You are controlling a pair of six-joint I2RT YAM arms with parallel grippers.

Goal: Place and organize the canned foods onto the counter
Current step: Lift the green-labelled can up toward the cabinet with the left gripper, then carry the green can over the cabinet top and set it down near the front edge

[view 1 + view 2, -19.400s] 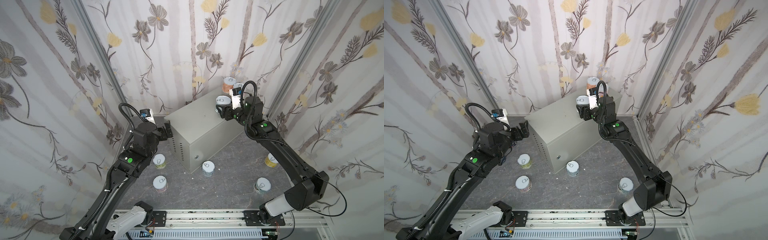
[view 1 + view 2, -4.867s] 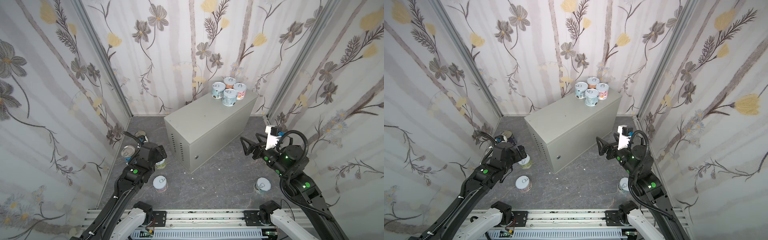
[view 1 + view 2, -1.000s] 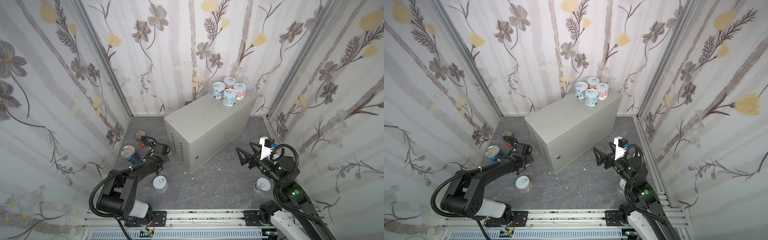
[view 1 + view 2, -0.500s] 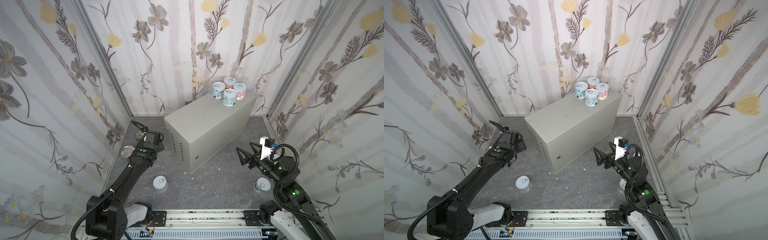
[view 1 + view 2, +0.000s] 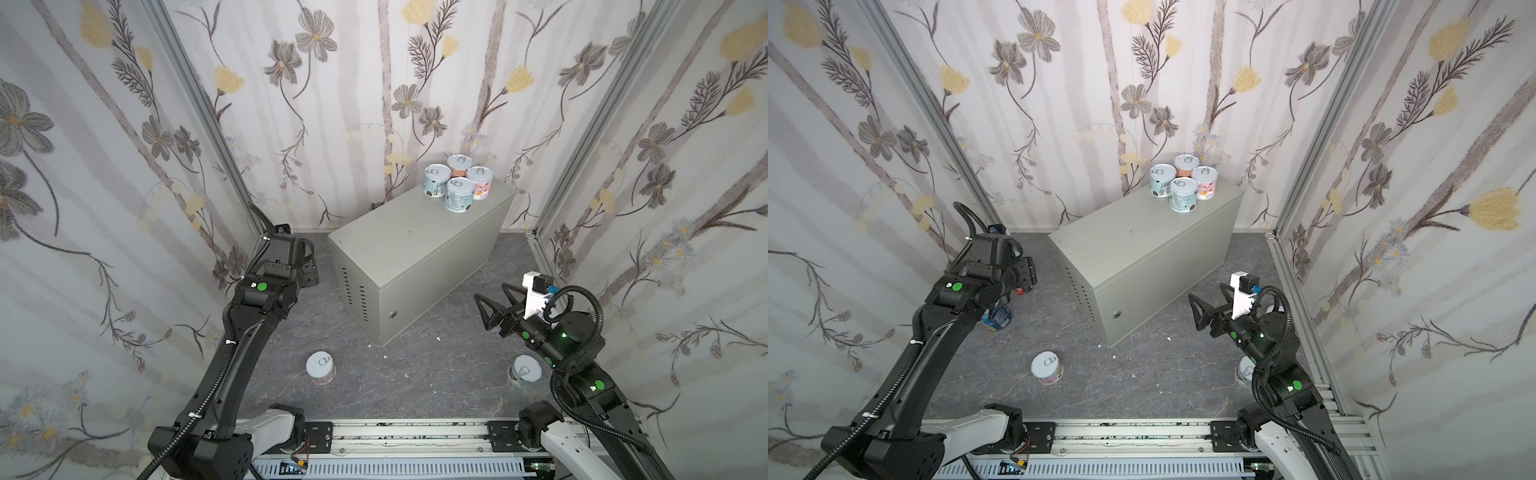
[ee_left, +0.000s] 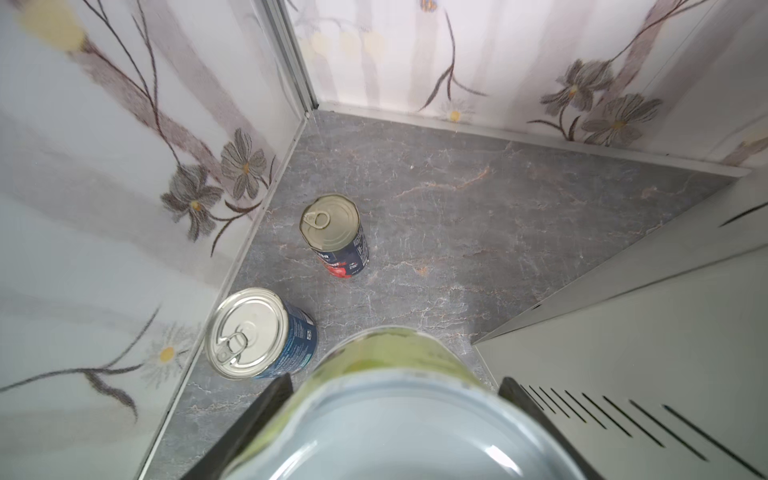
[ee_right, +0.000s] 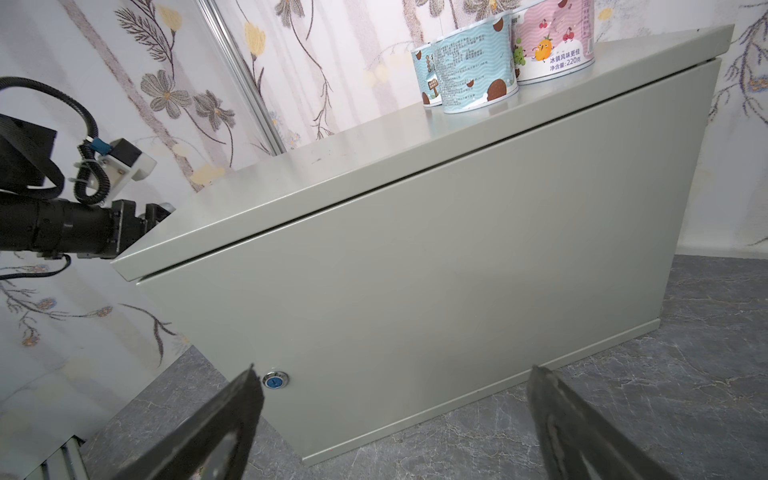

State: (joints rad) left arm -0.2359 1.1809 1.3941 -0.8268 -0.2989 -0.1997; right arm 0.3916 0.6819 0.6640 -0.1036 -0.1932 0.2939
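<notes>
- Green-labelled, white-lidded short can (image 6: 390, 365) sat clamped in our left pincer (image 6: 392, 395), near the counter's (image 6: 623, 374) slotted end.
- Our right pincer (image 7: 395, 386) gaped wide and empty, facing the counter's smooth metal side.
- Four pastel cans (image 5: 459, 183) clustered on the counter's far end.
- Only the left wrist view showed us that grip and the metal lids of two tall cans (image 6: 257, 332).

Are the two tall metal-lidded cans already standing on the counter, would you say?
No: in the left wrist view the navy-red can and the blue can both stand on the floor, off the counter.
</notes>
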